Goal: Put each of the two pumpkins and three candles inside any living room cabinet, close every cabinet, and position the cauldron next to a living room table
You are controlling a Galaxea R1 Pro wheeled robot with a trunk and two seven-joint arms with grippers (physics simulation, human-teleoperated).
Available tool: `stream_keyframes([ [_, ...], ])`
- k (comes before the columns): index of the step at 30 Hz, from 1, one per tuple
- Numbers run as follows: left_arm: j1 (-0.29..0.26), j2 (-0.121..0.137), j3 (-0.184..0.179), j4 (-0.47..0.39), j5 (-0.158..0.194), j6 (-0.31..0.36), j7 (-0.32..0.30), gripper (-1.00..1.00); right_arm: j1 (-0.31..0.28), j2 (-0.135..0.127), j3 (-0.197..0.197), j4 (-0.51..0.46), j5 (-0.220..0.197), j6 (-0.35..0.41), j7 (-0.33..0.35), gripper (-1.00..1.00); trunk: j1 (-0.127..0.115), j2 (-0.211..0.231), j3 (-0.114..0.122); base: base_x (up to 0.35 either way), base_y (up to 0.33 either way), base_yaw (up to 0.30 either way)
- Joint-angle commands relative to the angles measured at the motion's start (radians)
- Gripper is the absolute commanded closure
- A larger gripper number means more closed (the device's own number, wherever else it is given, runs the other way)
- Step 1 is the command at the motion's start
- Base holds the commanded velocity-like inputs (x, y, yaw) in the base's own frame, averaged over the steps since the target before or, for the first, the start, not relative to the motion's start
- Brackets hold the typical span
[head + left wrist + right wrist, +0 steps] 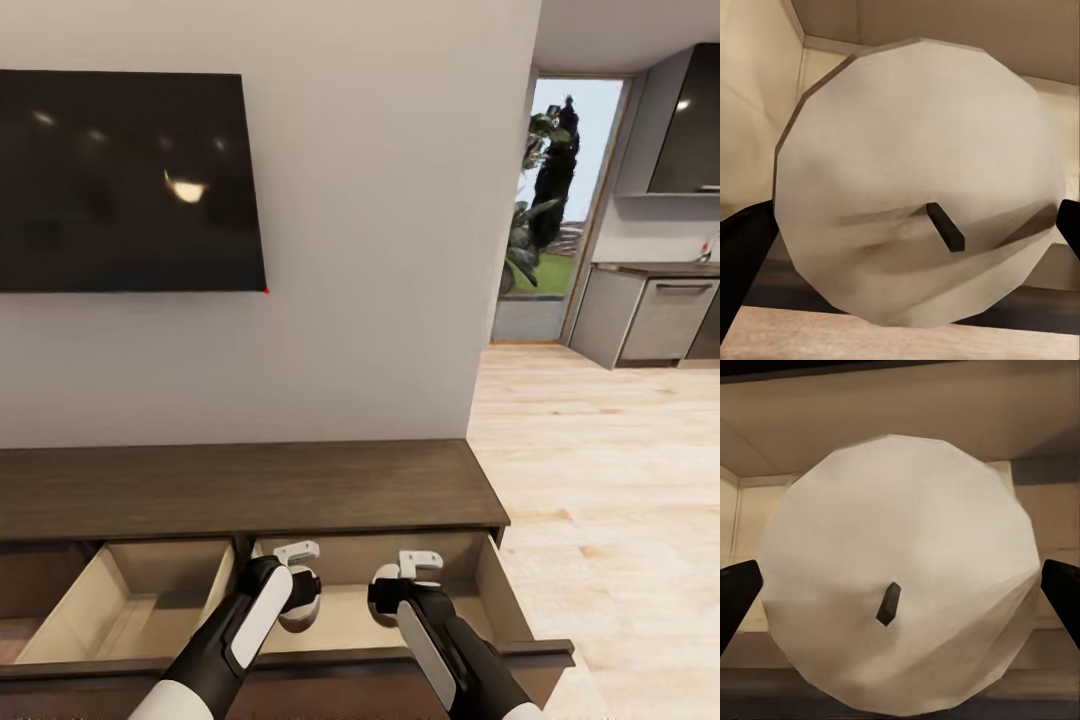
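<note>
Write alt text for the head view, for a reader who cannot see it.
Two robot arms reach into an open drawer of a long, low dark-brown cabinet; the left gripper and right gripper each hold a pale candle. A second drawer stands open to the left, and a dark TV hangs on the wall above.

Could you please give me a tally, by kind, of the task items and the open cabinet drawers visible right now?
Candles: 2, one in the left gripper (candle), one in the right gripper (candle)
Open drawers of the cabinet: 2 (left drawer, right drawer)
Pumpkins: 0
Total: 4
</note>
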Motion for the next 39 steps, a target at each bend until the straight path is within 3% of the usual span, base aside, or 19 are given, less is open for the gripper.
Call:
stream_keyframes([
  [1, -0.001, 0.0, -0.009, -0.001, 0.009, 0.001, 0.012, 1.0, -0.001, 0.0, 0.002, 0.004, -0.009, -0.014, -0.01, 1.0, 0.004, -0.008, -0.004, 0.0, 0.0, 0.0],
  [5, -0.001, 0.0, -0.032, -0.001, 0.01, 0.001, 0.012, 1.0, -0.001, 0.0, 0.002, 0.02, -0.009, -0.048, -0.011, 1.0, 0.019, -0.036, -0.017, 0.0, 0.0, 0.0],
  [11, -0.001, 0.0, -0.038, -0.001, 0.01, 0.0, 0.012, 1.0, -0.001, 0.0, 0.002, 0.024, -0.008, -0.056, -0.011, 1.0, 0.042, -0.078, -0.036, 0.0, 0.0, 0.0],
  [21, -0.001, 0.001, -0.039, -0.001, 0.01, 0.0, 0.012, 1.0, -0.001, 0.0, 0.002, 0.025, -0.008, -0.056, -0.011, 1.0, 0.042, -0.078, -0.036, 0.001, 0.0, 0.0],
  [39, -0.001, 0.002, -0.039, -0.001, 0.01, 0.0, 0.012, 1.0, -0.001, 0.0, 0.003, 0.025, -0.008, -0.055, -0.012, 1.0, 0.042, -0.078, -0.036, 0.13, 0.0, 0.0],
])
